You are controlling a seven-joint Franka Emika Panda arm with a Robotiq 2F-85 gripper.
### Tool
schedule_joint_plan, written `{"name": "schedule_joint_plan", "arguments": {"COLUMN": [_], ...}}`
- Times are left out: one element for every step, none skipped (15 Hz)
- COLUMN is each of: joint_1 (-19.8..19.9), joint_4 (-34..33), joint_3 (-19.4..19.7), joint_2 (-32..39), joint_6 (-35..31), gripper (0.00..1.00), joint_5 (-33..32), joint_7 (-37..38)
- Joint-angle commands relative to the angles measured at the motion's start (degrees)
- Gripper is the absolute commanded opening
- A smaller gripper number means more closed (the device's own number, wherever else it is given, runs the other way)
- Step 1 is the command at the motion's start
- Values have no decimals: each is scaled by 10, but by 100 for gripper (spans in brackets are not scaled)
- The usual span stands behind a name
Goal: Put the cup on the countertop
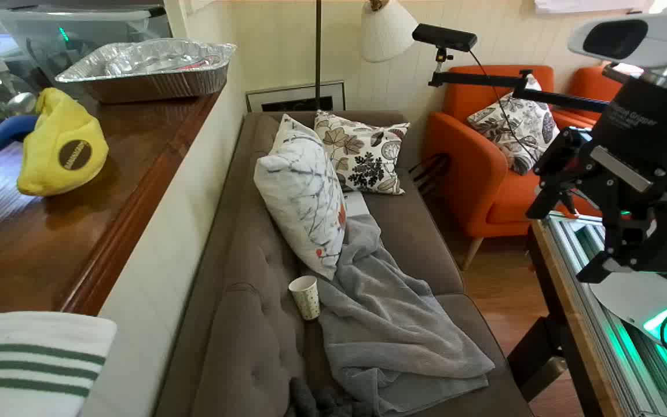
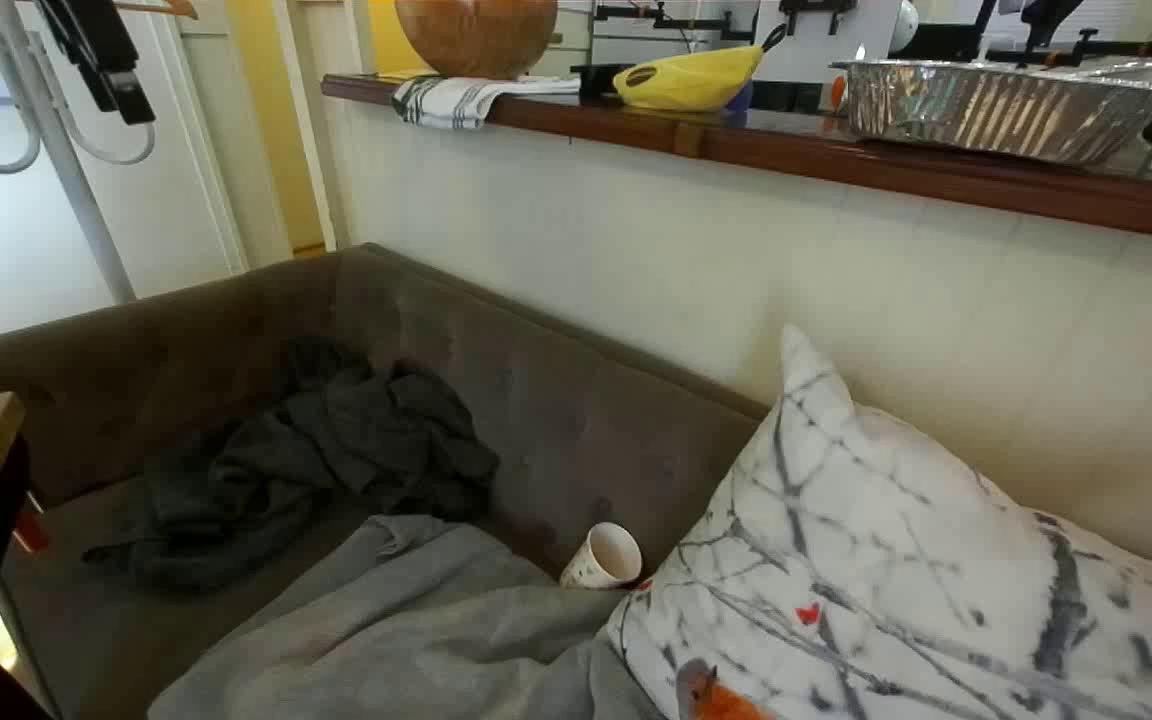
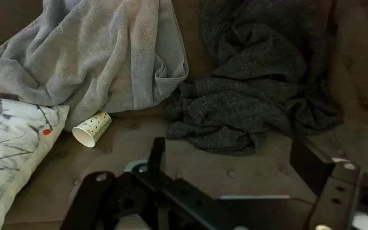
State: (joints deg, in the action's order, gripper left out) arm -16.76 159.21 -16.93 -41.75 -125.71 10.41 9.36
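Observation:
The cup [image 1: 305,298] is small, whitish and speckled. It rests tilted on the sofa, at the foot of the backrest between the grey blanket and the birch-print pillow. It also shows in an exterior view [image 2: 601,558] and at the left of the wrist view [image 3: 94,127], open mouth toward the lower left. The countertop [image 1: 136,179] is brown polished wood above and behind the sofa back; its edge shows in an exterior view [image 2: 586,120]. My gripper [image 1: 562,240] is open and empty, well away from the cup. In the wrist view its fingers [image 3: 227,147] stand wide apart.
On the countertop are a foil tray [image 1: 154,72], a yellow banana-shaped pouch [image 1: 64,147] and a striped towel [image 1: 26,359]. A birch-print pillow [image 1: 304,197], grey blanket [image 1: 391,324] and dark cloth [image 3: 235,105] lie on the sofa. A camera arm [image 1: 501,81] extends beside the robot.

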Motion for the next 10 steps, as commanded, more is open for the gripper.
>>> {"name": "schedule_joint_plan", "arguments": {"joint_1": [-4, -4, -4, -4, -4, 4, 10, 22, 37, 45], "joint_4": [-1, -1, -1, -1, -1, -1, -1, -1, -1, -1], "joint_3": [4, 4, 4, 4, 4, 7, 24, 39, 55, 71], "joint_2": [1, 2, 2, 3, 3, 7, 19, 30, 45, 59], "joint_6": [1, 1, 1, 1, 1, -1, -12, -18, -20, -20], "gripper": [100, 100, 100, 100, 100, 100, 100, 100, 100, 100], "joint_5": [-4, -4, -4, -4, -4, -11, -7, -4, -12, -26], "joint_7": [3, 3, 3, 3, 3, 1, -14, -16, -28, -57]}}
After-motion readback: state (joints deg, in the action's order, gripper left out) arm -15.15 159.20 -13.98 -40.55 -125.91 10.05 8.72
